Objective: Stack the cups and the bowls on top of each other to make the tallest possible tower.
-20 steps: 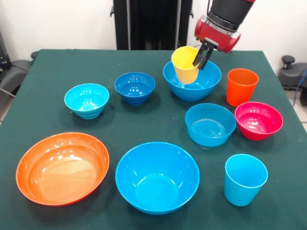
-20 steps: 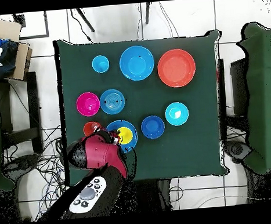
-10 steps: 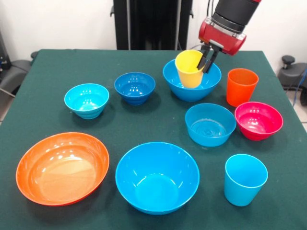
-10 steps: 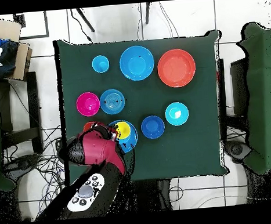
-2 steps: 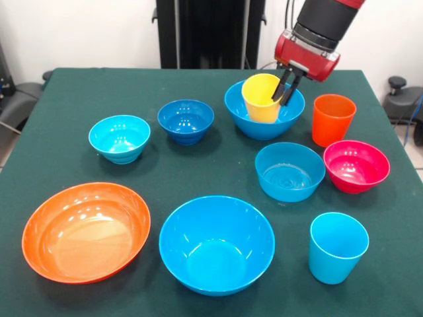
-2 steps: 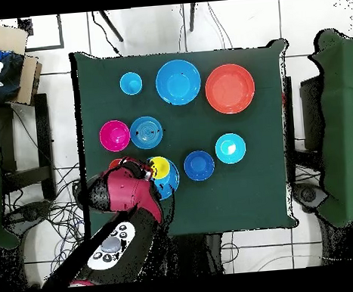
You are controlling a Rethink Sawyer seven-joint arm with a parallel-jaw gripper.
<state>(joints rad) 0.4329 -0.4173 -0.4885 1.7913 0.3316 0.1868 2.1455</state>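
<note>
Green table [image 5: 79,92]: yellow cup [image 5: 262,99] now settled upright in blue bowl [image 5: 250,117], end effector [image 5: 288,86] fingers closed on cup's rim, still holding.

Yellow cup [image 5: 262,98], orange cup [image 5: 332,119], light blue cup [image 5: 337,246]: glossy smooth plastic. Wide orange bowl [image 5: 86,232] and large blue bowl [image 5: 217,244]: glossy plastic, bright highlights inside. Magenta bowl [image 5: 356,166], cyan bowl [image 5: 119,138], dark blue bowl [image 5: 186,121]: same shiny plastic look. Table [image 5: 79,92]: dark green cloth cover, matt, slightly napped. Tool [image 5: 289,86]: matt black fingers [image 5: 283,85] under glossy red housing. Cardboard box [image 6: 17,62] beside table: dull brown paperboard.
</note>
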